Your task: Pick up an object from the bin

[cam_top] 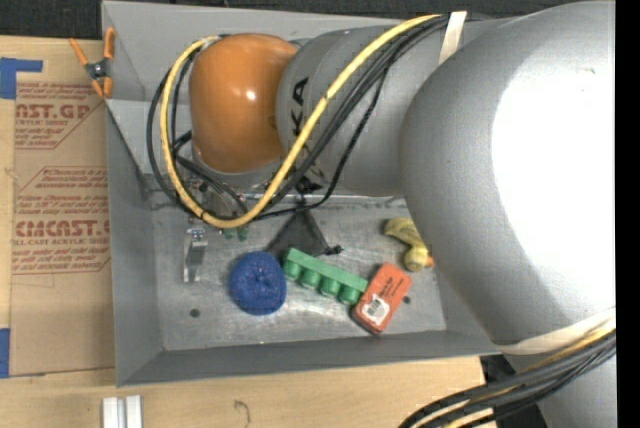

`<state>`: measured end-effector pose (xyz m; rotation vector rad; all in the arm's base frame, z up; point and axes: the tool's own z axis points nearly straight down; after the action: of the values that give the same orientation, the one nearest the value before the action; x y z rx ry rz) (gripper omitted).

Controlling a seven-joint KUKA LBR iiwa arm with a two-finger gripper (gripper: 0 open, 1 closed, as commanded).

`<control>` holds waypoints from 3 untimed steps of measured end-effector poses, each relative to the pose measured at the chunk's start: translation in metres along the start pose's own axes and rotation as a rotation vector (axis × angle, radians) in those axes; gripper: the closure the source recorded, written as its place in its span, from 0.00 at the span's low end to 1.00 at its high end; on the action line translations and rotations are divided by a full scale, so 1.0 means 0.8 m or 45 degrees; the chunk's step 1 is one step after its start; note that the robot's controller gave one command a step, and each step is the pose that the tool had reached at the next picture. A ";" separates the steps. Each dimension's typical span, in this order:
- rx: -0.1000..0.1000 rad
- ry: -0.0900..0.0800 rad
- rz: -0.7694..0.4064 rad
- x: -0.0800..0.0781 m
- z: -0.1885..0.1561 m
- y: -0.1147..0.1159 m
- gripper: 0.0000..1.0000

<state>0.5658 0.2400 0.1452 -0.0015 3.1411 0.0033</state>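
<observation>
Below the orange wrist cover, the metal lower end of my gripper (191, 259) reaches down close to the floor in the bin's left part, with nothing seen in it. A blue fuzzy ball (258, 283) lies just to its right, a short gap between them. Right of the ball lies a green ridged block (325, 276), slanting down to the right. An orange rectangular thing with a white label (382, 298) lies past the block's right end.
A yellow curved thing (407, 242) lies at the right, partly under the arm. A black piece (305, 238) shows above the green block. The arm and its cables cover the back and right of the bin.
</observation>
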 end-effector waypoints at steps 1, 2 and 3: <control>0.000 0.000 0.000 0.000 0.000 0.000 0.00; 0.005 0.011 -0.247 0.031 -0.034 -0.023 0.00; -0.002 -0.022 -0.466 0.022 -0.029 -0.070 0.00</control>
<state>0.5483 0.1835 0.1680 -0.5695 3.0714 0.0054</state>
